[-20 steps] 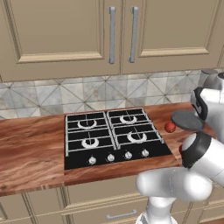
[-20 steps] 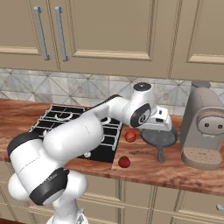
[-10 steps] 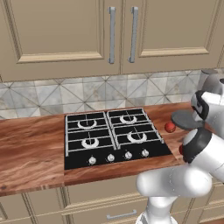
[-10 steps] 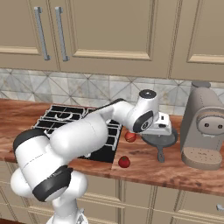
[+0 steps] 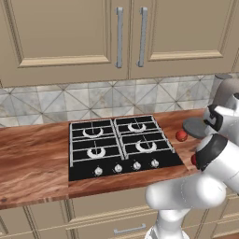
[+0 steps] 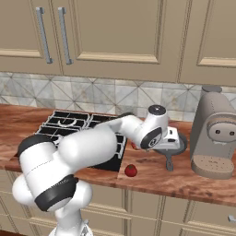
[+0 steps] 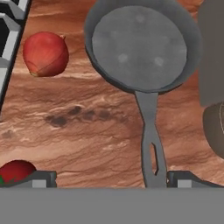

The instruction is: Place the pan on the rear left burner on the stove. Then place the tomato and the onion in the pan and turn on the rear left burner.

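In my hand view I see the round, shallow, dark grey pan (image 7: 142, 46) lying on the brown wooden counter (image 7: 87, 127), its long handle pointing toward the camera. The two dark fingertips of the gripper (image 7: 111, 178) stand wide apart, with the handle end between them, close to the one fingertip, and I cannot tell if they touch. The reddish-brown onion (image 7: 45, 54) lies beside the pan, and the red tomato (image 7: 15, 171) is near the other fingertip. In the right base view the pan (image 6: 177, 143) is between the flat black four-burner stove (image 6: 69, 126) and the beige coffee machine (image 6: 215, 133). The rear left burner (image 5: 91, 132) carries only its light grey grate.
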Controlling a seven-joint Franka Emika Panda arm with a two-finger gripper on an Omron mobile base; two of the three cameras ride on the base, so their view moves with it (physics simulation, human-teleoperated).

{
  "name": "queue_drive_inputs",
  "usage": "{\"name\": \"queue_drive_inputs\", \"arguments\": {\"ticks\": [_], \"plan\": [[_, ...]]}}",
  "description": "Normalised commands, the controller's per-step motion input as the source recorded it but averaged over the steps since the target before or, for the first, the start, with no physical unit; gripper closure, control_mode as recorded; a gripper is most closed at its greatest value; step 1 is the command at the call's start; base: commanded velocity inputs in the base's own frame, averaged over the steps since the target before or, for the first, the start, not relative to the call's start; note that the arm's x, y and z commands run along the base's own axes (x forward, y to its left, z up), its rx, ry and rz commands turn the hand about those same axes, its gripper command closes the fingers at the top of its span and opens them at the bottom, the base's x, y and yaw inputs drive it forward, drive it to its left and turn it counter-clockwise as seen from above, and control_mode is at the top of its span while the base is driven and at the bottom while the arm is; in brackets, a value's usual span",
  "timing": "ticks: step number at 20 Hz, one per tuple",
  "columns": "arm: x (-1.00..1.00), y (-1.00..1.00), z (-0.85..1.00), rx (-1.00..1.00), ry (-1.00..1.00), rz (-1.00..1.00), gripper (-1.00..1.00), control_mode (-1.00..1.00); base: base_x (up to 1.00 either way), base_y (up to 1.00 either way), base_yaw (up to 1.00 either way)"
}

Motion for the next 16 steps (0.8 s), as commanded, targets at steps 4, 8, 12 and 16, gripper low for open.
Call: {"name": "queue_drive_inputs", "arguments": {"ticks": [4, 8, 12, 16], "plan": [[0.00, -0.20, -0.16, 0.00, 0.00, 0.05, -1.00, -1.00, 0.00, 0.00, 0.00], [0.00, -0.26, -0.13, 0.00, 0.00, 0.04, -1.00, -1.00, 0.00, 0.00, 0.00], [0.00, -0.29, -0.11, 0.00, 0.00, 0.04, -1.00, -1.00, 0.00, 0.00, 0.00], [0.00, -0.18, -0.11, 0.00, 0.00, 0.04, -1.00, -1.00, 0.00, 0.00, 0.00]]}}
